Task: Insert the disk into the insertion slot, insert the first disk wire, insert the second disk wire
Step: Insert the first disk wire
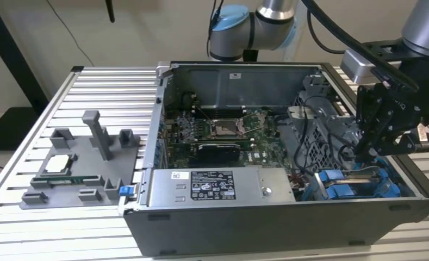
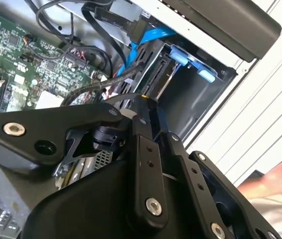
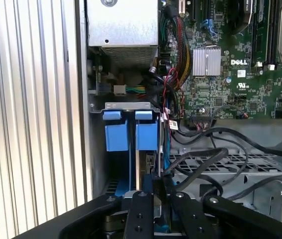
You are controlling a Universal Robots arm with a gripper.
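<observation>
1. Closest to both wrist cameras was the gripper (image 2: 143,99) (image 3: 156,180), its black links crowding the foreground. Its jaws were drawn together on what looked like the end of a black sleeved disk wire (image 2: 88,90).
2. Right under the gripper's tip, the disk (image 3: 148,162) stood edge-on in the insertion slot (image 3: 128,105). Its blue carrier tab (image 3: 147,115) sat at the slot's grey sheet-metal mouth.
3. A second blue tab (image 3: 112,115) sat just beside the first, toward the case wall (image 3: 83,124). In the second wrist view the bay (image 2: 200,109) below that outer tab gaped dark and open.
4. Room around the disk was tight. The case wall closed off one side, and loops of black cable (image 3: 215,132) lay across the perforated drive cage (image 3: 260,174) on the other.
5. In the exterior view the gripper (image 1: 359,155) hung inside the computer case (image 1: 272,228), at the corner toward the exterior view's right. The blue carriers (image 1: 344,190) were just beneath it.
6. A silver power-supply box (image 1: 214,187) lay along the case's near edge, and the motherboard (image 1: 214,130) lay flat behind it.
7. The case rested on a slatted metal table (image 1: 25,228). Bare slats ran along its edges, and a grey fixture (image 1: 76,163) stood close by, toward the exterior view's left.
8. A person's hand (image 2: 280,174) rested outside the case, at the edge of the second wrist view.
</observation>
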